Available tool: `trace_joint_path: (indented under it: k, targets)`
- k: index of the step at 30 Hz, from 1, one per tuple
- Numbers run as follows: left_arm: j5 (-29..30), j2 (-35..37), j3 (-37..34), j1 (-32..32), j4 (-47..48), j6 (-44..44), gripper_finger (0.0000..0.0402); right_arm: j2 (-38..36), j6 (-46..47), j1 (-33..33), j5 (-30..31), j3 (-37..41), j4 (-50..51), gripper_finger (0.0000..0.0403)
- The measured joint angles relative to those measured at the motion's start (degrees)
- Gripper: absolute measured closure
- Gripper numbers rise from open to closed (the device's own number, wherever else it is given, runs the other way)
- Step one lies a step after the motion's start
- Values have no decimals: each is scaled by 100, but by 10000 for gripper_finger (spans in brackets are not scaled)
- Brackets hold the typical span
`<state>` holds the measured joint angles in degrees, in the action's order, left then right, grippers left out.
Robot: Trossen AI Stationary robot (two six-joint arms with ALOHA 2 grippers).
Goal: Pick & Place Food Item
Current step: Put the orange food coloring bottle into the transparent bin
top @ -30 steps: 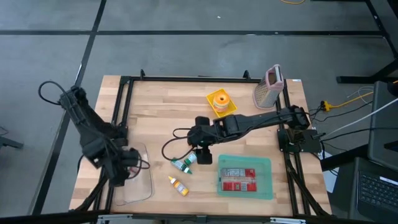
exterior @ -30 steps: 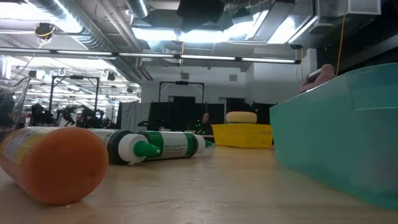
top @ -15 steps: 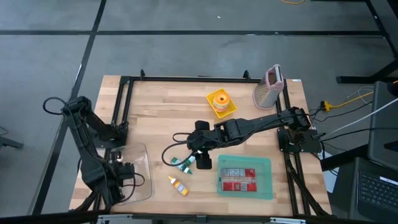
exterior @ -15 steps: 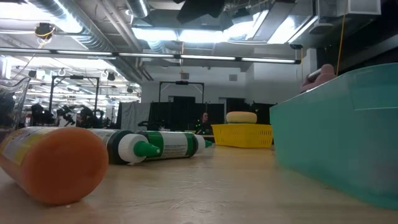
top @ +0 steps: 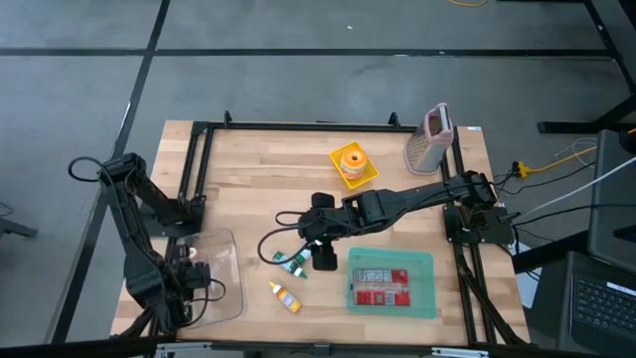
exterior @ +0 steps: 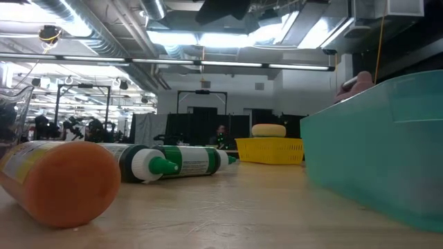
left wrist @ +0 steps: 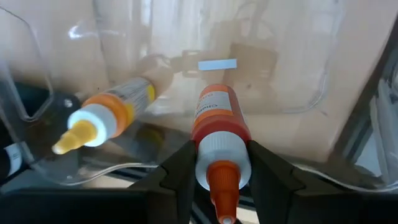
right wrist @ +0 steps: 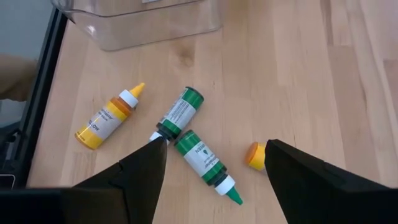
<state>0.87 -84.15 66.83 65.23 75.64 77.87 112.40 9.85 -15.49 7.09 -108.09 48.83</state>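
Pale butcher-block table (top: 258,189) in a black frame. At 12 o'clock a yellow tray (top: 354,165) holds something orange; at 1 o'clock there's a pinkish grater (top: 430,139). Around 5 o'clock sits a teal bin (top: 391,283) with a red, white-printed pack inside. Near centre, two green bottles (right wrist: 186,127) with white labels; the yellow bottle (right wrist: 109,118) has an orange collar and white neck. The clear tub (top: 221,283) at 8 o'clock holds an orange bottle (left wrist: 217,134), its label white and yellow.
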Motion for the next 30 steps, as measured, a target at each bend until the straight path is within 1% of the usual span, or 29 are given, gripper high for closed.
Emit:
trace_joint_path:
  k: [7,15,21,30]
  targets:
    - [-132,163,-370,-2,-361,67,286,0,9,-17,0,0,-30,135]
    - [-59,563,-848,-6,-728,114,286,0,17,-112,0,0,-50,135]
    - [-64,709,-1186,-18,-851,147,286,0,5,-151,89,0,-67,135]
    - [-49,718,-1242,-50,-1023,87,286,0,-21,-151,107,0,-141,135]
